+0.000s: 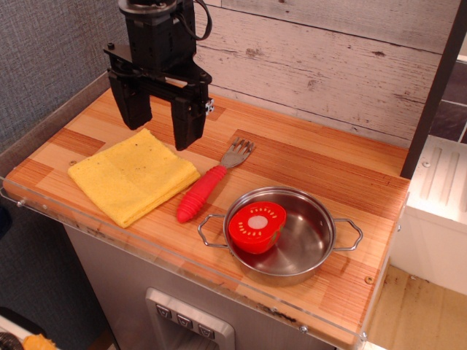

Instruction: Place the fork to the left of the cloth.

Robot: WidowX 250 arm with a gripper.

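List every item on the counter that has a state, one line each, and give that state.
Black robot gripper: open, holding nothing, hanging above the far edge of the cloth.
Red-handled silver fork: lying flat, to the right of the cloth, ungrasped.
Folded yellow cloth: folded, lying flat.
Steel two-handled pot: upright, uncovered, holds the red disc.
Round red disc with white centre: inside the pot, leaning tilted.

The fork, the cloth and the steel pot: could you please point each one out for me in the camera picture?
fork (202, 192): the only camera view, on its ribbed red handle.
cloth (133, 175): the same view, middle of the folded yellow fabric.
steel pot (310, 233): the same view, bare inner wall right of the red disc.
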